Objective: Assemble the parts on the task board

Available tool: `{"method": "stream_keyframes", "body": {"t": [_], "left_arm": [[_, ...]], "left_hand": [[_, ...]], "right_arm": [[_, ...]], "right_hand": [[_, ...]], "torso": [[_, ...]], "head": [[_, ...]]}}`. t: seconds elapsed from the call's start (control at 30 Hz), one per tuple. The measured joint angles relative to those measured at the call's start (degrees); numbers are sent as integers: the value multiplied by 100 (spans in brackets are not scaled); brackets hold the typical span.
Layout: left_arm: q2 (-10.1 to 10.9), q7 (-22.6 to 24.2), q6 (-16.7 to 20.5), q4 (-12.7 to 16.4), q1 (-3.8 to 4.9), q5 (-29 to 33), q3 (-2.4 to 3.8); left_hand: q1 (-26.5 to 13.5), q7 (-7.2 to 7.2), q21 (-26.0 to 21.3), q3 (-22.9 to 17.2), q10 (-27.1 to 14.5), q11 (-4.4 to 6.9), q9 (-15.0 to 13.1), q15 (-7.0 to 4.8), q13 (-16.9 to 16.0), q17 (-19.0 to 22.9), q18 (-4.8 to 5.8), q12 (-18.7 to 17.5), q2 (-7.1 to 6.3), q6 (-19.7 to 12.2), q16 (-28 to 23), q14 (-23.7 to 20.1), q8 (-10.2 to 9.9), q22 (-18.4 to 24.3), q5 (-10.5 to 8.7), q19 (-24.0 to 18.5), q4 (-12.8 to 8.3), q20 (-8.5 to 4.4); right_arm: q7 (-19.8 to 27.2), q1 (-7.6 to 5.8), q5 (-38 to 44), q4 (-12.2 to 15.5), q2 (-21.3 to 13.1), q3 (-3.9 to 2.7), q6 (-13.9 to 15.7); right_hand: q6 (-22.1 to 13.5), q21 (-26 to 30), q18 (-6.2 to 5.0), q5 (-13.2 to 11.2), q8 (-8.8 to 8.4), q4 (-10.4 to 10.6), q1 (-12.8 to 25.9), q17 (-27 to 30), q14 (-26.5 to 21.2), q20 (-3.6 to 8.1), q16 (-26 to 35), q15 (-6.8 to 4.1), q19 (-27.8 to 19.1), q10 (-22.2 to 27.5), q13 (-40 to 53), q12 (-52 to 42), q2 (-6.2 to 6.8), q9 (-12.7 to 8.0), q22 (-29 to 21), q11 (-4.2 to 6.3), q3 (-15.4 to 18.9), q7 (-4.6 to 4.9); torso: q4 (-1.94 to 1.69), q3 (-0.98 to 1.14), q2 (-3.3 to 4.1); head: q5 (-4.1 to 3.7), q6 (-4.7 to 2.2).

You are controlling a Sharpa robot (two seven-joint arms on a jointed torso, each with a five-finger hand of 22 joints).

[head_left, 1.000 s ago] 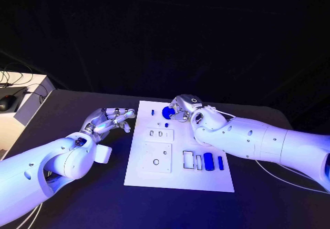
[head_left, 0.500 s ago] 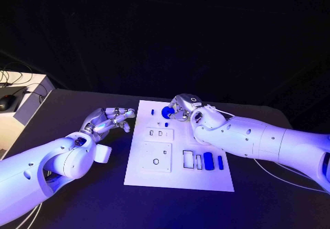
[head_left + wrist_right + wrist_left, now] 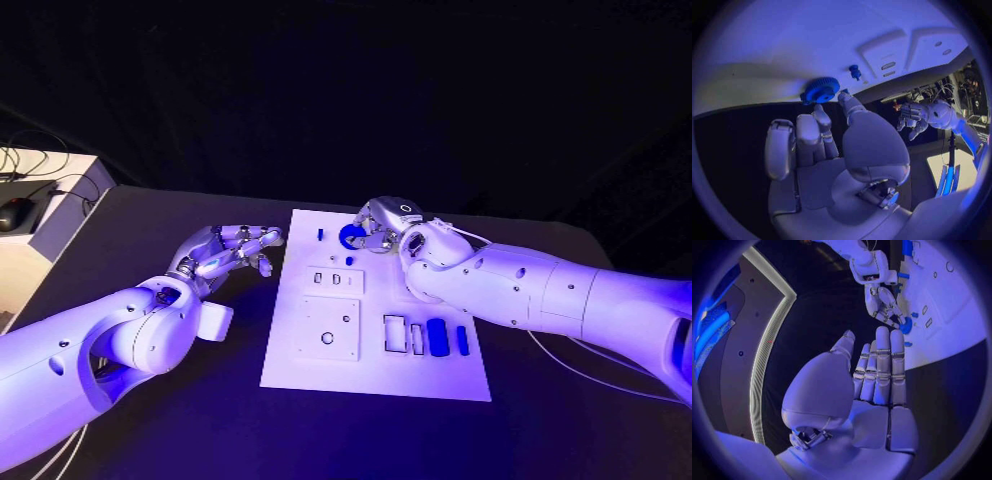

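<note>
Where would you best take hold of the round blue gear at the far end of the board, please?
Grip the blue gear by its toothed rim, coming from above: it looks to lie flat on the task board, leaving only the rim free for opposing fingers.

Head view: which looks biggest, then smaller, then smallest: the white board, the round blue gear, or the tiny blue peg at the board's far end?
1. White board
2. Round blue gear, beside the right hand
3. Tiny blue peg

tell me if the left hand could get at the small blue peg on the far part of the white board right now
Probably yes: the left hand hovers open beside the white board, with bare board between it and the small blue peg.
</note>
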State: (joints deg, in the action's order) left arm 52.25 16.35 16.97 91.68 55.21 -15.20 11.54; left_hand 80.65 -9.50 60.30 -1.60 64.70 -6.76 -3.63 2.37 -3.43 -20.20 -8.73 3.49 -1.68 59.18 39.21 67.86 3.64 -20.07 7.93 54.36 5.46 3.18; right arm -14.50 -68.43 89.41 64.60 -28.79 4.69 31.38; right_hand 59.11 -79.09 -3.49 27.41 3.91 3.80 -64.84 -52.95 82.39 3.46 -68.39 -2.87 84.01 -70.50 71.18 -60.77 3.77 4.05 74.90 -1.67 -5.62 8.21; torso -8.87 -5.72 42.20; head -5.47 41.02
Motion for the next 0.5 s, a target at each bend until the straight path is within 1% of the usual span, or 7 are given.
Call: {"method": "stream_keyframes", "body": {"t": [0.1, 0.2, 0.27, 0.3, 0.33, 0.5], "left_arm": [[1, -2, 0, 0, 0, 0, 0], [2, -3, 0, 0, 0, 0, 0], [3, -3, 0, 0, 0, 0, 0], [3, -3, 1, -1, 0, 0, 0], [4, -3, 1, -1, 0, 0, 0], [5, -4, 1, -2, 0, 0, 0]], "left_hand": [[0, 0, 0, 0, 0, 0, 0, 0, 0, 0, 0, 0, 0, 0, 0, 0, 0, 0, 0, 0, 0, 0], [0, 0, 0, 0, 0, 0, 0, 0, 0, 0, 0, 0, 0, 0, 0, 0, 0, 0, 0, 0, 0, 0], [0, 0, 0, 0, 0, 0, 0, 0, 0, 0, 0, 0, 0, 0, 0, 0, 0, 6, 0, 0, 0, 0], [0, 0, 0, 0, 0, 0, 0, 0, 0, 0, 0, 0, 0, 0, 0, 0, 0, 9, 0, 0, 0, 0], [0, 0, 0, 0, 0, 0, 0, 0, 0, 0, 0, 0, 0, 0, 0, 0, 0, 9, 0, 0, 0, 0], [0, 0, 0, 0, 0, 0, 0, 0, 0, 0, 0, 0, 0, 0, 0, 0, 0, 9, 0, 0, 0, 0]], "right_arm": [[15, -1, -26, -8, 4, 0, -33], [35, -7, -49, -13, 4, -5, -62], [45, -8, -58, -13, 2, -5, -77], [50, -9, -62, -13, 0, -6, -88], [55, -11, -69, -14, -2, -8, -106], [92, -23, -101, -41, 3, -13, -178]], "right_hand": [[31, 0, 0, 30, -1, -1, 0, 0, 0, 0, 0, 0, 0, 0, 0, 0, 0, -5, 0, 0, -2, -31], [35, 0, 0, 33, -2, -48, 2, 0, 0, 0, 0, 0, 0, 0, 11, 0, -2, -1, 2, 0, -50, -36], [36, 0, 0, 33, -7, -89, 23, 0, 0, 0, 0, 0, 0, 0, 16, 0, -25, -2, 5, 0, -72, -36], [49, 0, 0, 33, -13, -141, 56, 3, 0, 0, 0, 0, 0, 0, 16, 0, -58, -6, 5, 0, -85, -50], [55, 0, 0, 33, -19, -168, 60, 6, 0, 0, 0, 0, 0, 0, 16, 0, -62, -9, 5, 0, -88, -56], [55, 0, 0, 57, -28, -176, 45, 7, 0, 0, 0, 0, 0, 0, 16, 0, -77, -12, 4, 0, -96, -57]], "torso": [[1, 0, 0], [1, 2, 0], [0, 4, -1], [0, 4, -1], [1, 4, -2], [1, 4, -2]], "head": [[4, 0], [7, 3], [7, 7], [7, 8], [7, 8], [4, 11]]}}
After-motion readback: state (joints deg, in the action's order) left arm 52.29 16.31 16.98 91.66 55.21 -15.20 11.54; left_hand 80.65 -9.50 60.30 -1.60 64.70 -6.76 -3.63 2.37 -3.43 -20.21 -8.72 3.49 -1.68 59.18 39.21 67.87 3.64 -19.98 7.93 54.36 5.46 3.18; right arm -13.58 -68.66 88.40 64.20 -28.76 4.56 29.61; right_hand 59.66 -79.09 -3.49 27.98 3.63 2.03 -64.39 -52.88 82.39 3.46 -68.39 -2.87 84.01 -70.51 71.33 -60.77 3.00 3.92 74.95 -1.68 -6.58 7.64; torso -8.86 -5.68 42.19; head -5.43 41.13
